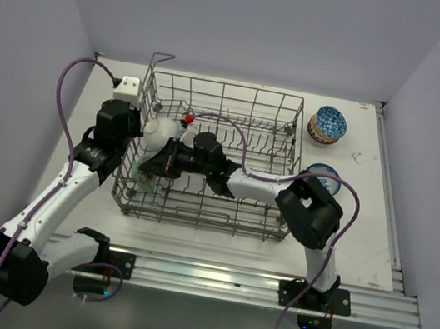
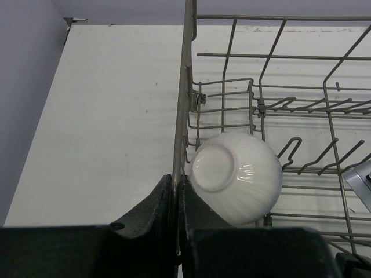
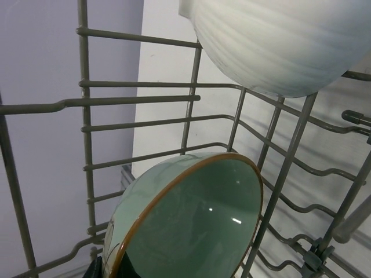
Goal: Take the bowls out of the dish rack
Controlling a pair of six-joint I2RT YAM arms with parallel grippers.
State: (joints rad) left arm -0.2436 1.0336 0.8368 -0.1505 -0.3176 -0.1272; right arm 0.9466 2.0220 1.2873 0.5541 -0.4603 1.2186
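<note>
- The pale green bowl [image 3: 191, 220] with a brown rim is leaning tilted right in front of the right gripper [image 1: 161, 161]. I cannot tell whether its jaws are gripping it.
- The right arm is reaching leftward, low across the dish rack [image 2: 186, 87].
- The left gripper [image 2: 176, 180] is clamping the rack's left wall wire.
- A white ribbed bowl [image 2: 237, 179] is lying just inside that wall.
- Two blue patterned bowls [image 1: 327, 124] are sitting on the table [image 1: 360, 239], right of the rack.

Pale lilac walls [image 1: 253, 18] on three sides, white tabletop [image 1: 361, 230] (lightly scuffed), aluminium rail [image 1: 226, 277] along near edge
</note>
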